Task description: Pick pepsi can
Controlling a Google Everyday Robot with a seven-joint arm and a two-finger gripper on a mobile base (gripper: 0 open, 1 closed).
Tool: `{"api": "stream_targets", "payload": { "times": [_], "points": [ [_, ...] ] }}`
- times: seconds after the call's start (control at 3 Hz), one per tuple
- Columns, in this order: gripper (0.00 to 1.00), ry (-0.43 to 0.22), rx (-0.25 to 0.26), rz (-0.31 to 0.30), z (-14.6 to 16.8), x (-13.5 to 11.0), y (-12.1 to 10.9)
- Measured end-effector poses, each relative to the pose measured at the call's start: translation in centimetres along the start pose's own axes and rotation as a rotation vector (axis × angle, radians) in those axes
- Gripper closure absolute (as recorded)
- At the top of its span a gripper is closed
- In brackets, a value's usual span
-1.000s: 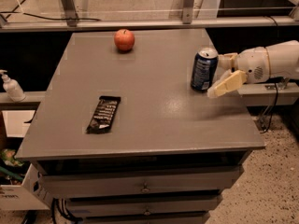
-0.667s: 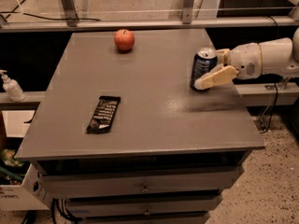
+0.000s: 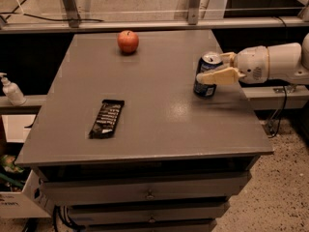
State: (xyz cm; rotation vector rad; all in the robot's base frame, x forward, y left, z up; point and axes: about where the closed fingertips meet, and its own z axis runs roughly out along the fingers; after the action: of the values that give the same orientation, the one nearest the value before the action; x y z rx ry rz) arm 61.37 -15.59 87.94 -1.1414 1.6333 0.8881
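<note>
1. Grey and flat, the table (image 3: pixel 159 129) fills most of the camera view, with drawers (image 3: pixel 145 193) under its front edge and a speckled floor (image 3: pixel 285 187) below to the right.
2. The pepsi can (image 3: pixel 206 89) stands upright on the table close to its right edge, silver top showing.
3. My hand (image 3: pixel 212 67) is at the can, reaching in from the can's right at about mid-height.
4. My hand is spread, with the can between the two fingers (image 3: pixel 219 75). The nearer one lies across the can's front; the other shows just beside the can's top on the right.
5. Whether either finger presses on the can, I cannot tell.
6. My white arm (image 3: pixel 277 62) runs off to the right of the can, past the table's edge.
7. A red apple (image 3: pixel 128 41) sits well to the left of the can and farther back, apart from it.
8. A flat black snack bar wrapper (image 3: pixel 106 118) lies well to the left of the can and nearer the front.
9. Far left of the can, off the table, a small pump bottle (image 3: pixel 10 89) stands on a low ledge.
</note>
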Motion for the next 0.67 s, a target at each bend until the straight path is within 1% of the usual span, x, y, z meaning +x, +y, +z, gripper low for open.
{"api": "stream_targets", "payload": {
  "times": [0.33, 0.67],
  "points": [
    [0.88, -0.038, 0.013, 0.015, -0.7, -1.4, 0.6],
    [1.00, -0.095, 0.004, 0.020, -1.2, -5.3, 2.6]
  ]
}}
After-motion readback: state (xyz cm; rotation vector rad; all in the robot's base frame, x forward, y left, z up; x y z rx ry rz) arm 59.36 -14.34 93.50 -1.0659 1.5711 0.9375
